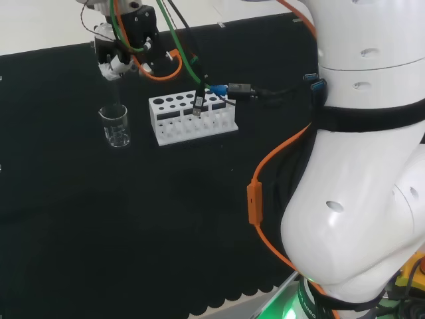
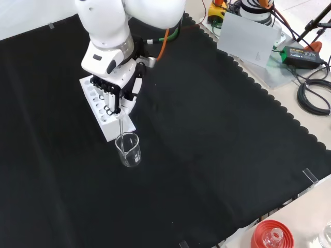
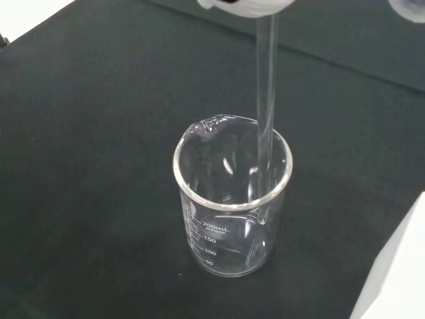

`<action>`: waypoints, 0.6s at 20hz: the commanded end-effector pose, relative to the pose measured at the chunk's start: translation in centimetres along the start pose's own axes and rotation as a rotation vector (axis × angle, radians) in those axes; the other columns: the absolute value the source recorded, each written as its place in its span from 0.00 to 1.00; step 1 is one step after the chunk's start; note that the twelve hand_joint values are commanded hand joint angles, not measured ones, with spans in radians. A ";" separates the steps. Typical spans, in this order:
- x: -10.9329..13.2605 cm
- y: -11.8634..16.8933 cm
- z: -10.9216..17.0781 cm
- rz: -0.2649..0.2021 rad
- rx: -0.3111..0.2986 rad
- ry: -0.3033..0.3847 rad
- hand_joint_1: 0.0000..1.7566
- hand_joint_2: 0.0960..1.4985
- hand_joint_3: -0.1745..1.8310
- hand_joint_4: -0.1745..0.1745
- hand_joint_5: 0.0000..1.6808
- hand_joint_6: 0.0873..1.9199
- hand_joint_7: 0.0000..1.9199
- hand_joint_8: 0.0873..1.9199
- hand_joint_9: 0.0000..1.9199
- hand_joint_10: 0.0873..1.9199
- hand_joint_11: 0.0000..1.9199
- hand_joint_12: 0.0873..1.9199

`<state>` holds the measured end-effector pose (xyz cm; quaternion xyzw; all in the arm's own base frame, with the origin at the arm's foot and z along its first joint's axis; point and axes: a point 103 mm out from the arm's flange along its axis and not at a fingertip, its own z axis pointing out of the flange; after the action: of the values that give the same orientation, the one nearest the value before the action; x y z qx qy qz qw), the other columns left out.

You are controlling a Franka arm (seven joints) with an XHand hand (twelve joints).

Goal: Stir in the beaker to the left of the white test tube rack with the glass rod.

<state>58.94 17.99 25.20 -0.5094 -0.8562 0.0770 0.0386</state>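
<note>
Glass rod (image 3: pixel 265 100) runs straight down from the hand (image 2: pixel 118 85) into the beaker (image 3: pixel 232 206), its long axis close to upright and its lower end inside, close to the wall, somewhere short of the base as far as the wrist view shows. The beaker stands directly beneath the hand, so stirring, in my judgement, turns on keeping the rod's tip circling within the rim without knocking the glass. It is a clear beaker with a pouring lip and printed marks on its side; I can see no liquid in it, though clear liquid would be hard to tell. The hand has its fingers curled around the rod's upper end, grasping it. Just beyond the beaker, under the hand's near side in the front view, stands the white test tube rack (image 1: pixel 191 117), apart from the beaker, on the black-clothed surface (image 2: pixel 217 134).
</note>
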 end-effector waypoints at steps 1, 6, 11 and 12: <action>0.4 0.0 -0.3 0.010 0.001 0.000 0.75 0.70 0.00 0.00 0.74 0.26 0.67 0.27 0.93 0.17 0.85 0.33; 1.1 -1.2 -0.2 -0.007 -0.022 -0.012 0.75 0.70 0.00 0.00 0.74 0.26 0.67 0.27 0.93 0.17 0.85 0.33; 3.6 -2.7 -0.4 -0.004 -0.010 0.033 0.75 0.70 0.00 0.00 0.74 0.26 0.67 0.27 0.93 0.17 0.85 0.33; 3.9 -2.5 -0.5 -0.012 0.004 0.035 0.75 0.70 0.00 0.00 0.74 0.26 0.67 0.27 0.93 0.17 0.85 0.33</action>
<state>58.39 18.63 26.58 -0.5120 -0.8562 0.0622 0.0287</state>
